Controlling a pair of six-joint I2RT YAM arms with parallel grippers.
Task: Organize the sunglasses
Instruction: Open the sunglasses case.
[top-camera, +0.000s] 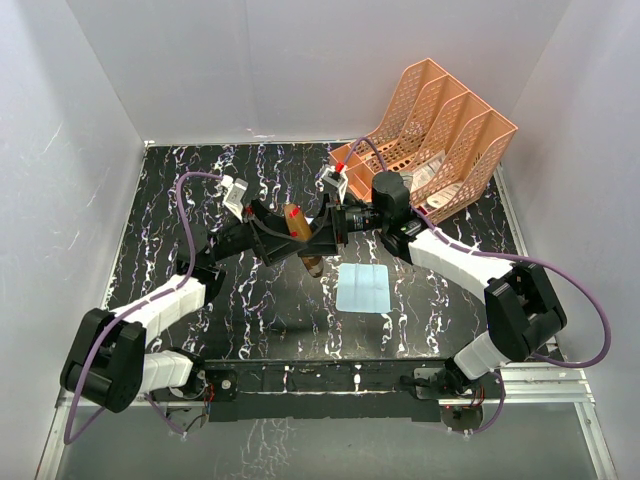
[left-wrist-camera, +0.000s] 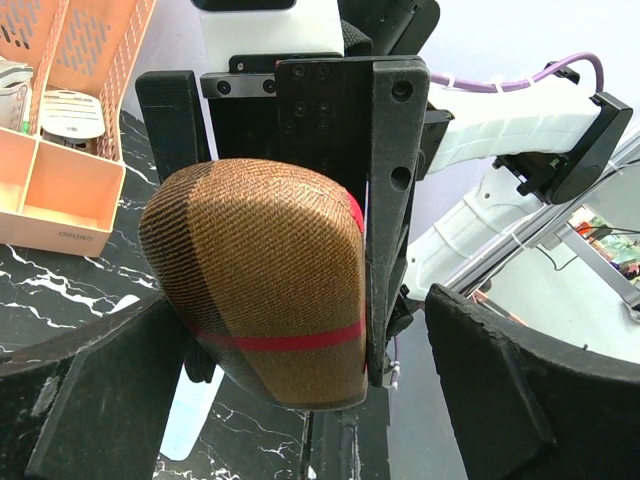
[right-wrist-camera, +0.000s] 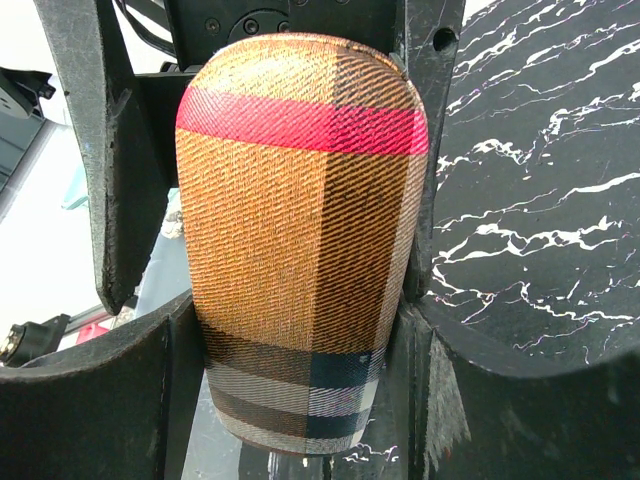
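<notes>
The brown plaid case (right-wrist-camera: 300, 200) is pinched by the right gripper (right-wrist-camera: 300, 310) above the middle of the table (top-camera: 250, 320), the left gripper (left-wrist-camera: 300, 305) is spread wide around its other end, and the sunglasses cannot be seen.

The tabletop (top-camera: 200, 180) is black with white marble veining (glossy enough to show reflections near the front edge). A light blue square cloth (top-camera: 363, 288) lies flat on it, right of the middle. An orange slotted file rack (top-camera: 440, 130) stands in the far right corner, holding some pale items.
</notes>
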